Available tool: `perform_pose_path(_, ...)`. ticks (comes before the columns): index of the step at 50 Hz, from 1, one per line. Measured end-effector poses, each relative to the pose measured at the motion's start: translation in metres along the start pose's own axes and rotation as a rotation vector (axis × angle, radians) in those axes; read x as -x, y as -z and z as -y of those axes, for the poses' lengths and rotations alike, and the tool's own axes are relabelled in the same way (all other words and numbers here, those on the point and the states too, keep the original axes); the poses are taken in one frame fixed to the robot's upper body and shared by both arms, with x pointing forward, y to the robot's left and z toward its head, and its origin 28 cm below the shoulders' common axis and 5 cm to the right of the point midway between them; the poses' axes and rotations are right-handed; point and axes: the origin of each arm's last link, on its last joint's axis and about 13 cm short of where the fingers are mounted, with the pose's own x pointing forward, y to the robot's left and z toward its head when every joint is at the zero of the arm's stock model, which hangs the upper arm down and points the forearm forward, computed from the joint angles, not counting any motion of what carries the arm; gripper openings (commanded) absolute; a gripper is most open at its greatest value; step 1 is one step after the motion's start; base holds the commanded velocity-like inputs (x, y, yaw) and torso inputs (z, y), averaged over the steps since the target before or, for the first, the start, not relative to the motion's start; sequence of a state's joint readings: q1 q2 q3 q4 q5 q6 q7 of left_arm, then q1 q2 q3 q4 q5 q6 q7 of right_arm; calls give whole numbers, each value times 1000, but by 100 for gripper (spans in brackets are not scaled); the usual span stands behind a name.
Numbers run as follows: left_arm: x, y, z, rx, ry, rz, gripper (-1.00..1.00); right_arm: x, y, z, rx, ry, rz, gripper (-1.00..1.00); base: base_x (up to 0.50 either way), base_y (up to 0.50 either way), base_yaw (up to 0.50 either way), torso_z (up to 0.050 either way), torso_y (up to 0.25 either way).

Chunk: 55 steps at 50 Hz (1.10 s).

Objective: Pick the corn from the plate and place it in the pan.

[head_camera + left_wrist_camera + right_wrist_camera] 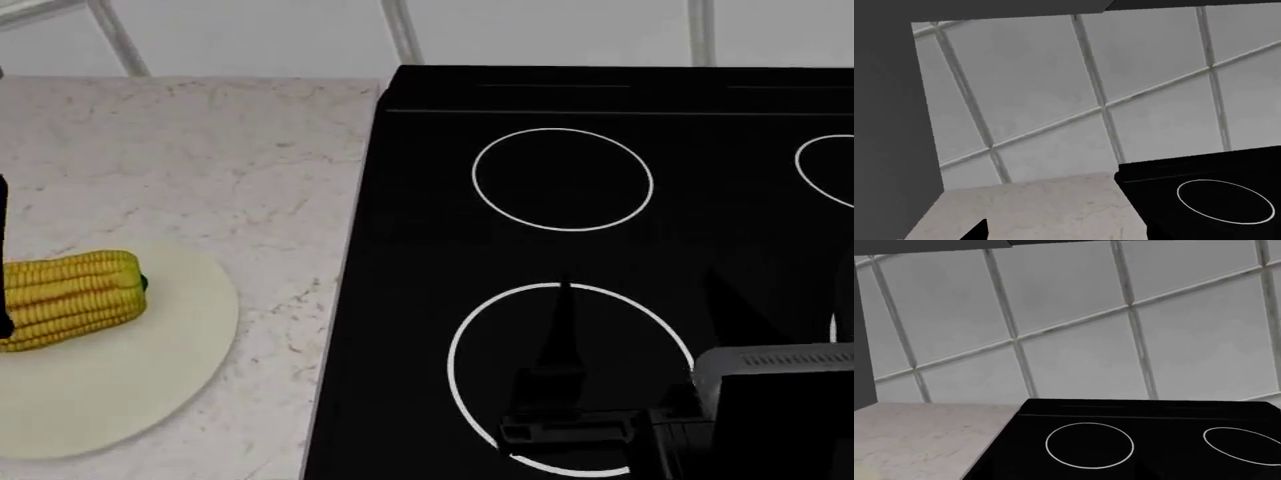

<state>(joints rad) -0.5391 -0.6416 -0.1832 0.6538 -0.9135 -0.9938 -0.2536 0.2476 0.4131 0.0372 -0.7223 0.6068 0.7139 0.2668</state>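
Head view: close, steeply downward over cooktop [587, 250] and counter [187, 160]. 2 wrist views: low, facing tiled wall [1054, 85] at 12 o'clock; all 3 share the cooktop.

Open marble counter [200, 150] lies around the plate [160, 360], with something dark standing over the corn's left end. Beside it the black cooktop [601, 240] is flat; the right gripper [567, 300] hangs over its near burner ring [461, 350].

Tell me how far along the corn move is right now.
Nothing looks done: the corn lies on the plate on the marble counter, left of the black cooktop. Neither gripper holds it. The right arm sits low over the cooktop. The pan's edge shows at the right of the head view; picking and placing both remain.
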Motion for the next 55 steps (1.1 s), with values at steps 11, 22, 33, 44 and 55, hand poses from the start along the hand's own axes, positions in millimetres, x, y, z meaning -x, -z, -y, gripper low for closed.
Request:
perform_pose_path(11,-22,-35,-33,-179,220,-24,100,3,7,-6,-29,0,-7,100,0,0,0,0,0)
perform_pose_path(22,-40,-64,-56,-340,435,-160,100,9,10,-8,-54,7,-15,100,0,0,0,0,0)
perform_pose_path(33,-47,-64,-67,-419,524,-330,100,16,10,-7,-68,17,-21,100,0,0,0,0,0)
perform_pose_path(44,-41,-58,-61,-462,640,-431,100,20,12,-7,-78,20,-27,100,0,0,0,0,0)
perform_pose_path(55,-38,-48,-67,-480,650,-511,100,23,13,-7,-84,25,-31,100,0,0,0,0,0)
